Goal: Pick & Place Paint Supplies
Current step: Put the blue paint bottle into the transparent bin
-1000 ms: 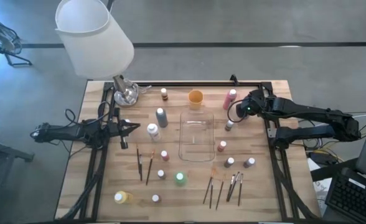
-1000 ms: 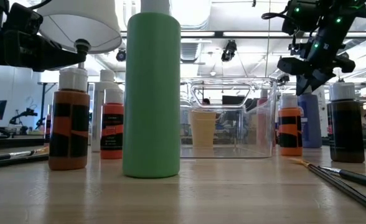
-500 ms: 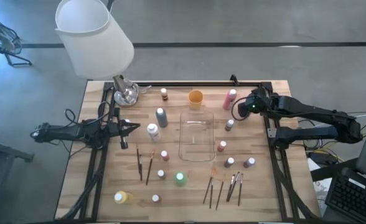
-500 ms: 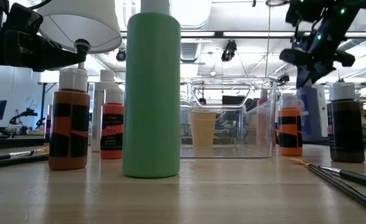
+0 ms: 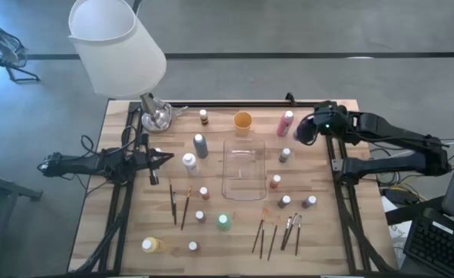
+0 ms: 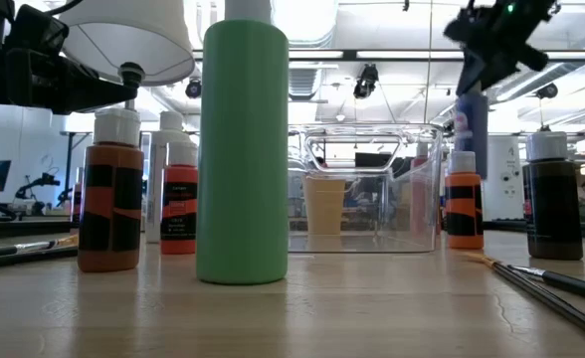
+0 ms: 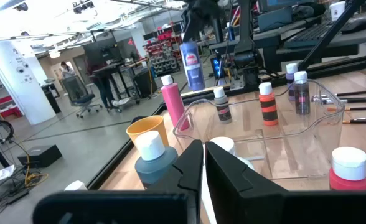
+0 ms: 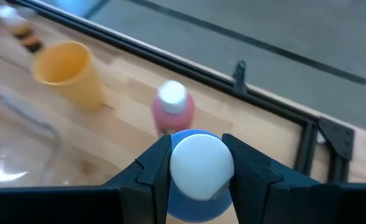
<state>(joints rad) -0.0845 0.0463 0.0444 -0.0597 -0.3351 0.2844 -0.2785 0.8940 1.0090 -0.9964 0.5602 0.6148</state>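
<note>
On my left side the left gripper (image 5: 167, 157) waits well above the table's left side with its fingers pressed together on nothing, pointing toward the grey bottle (image 5: 200, 145) and the white-capped bottle (image 5: 188, 162) just right of it. Nearer me on that side I see three brushes (image 5: 179, 205), a yellow bottle (image 5: 151, 245) at the near left and the green bottle (image 5: 224, 222) closer to the middle. In the centre lies the clear tray (image 5: 243, 169), nothing inside it that I can make out, with the orange cup (image 5: 242, 122) just beyond its far end. Right of the cup stands the pink bottle (image 5: 285, 123). A cluster of brushes (image 5: 277, 230) lies near the right front, with small bottles (image 5: 286, 201) between them and the tray. At the far right, the right gripper (image 8: 195, 163) is raised above the table beside the pink bottle, its jaws half apart and clamped on the white cap of a blue bottle (image 6: 472, 114), which hangs clear of the wood in the level view
</note>
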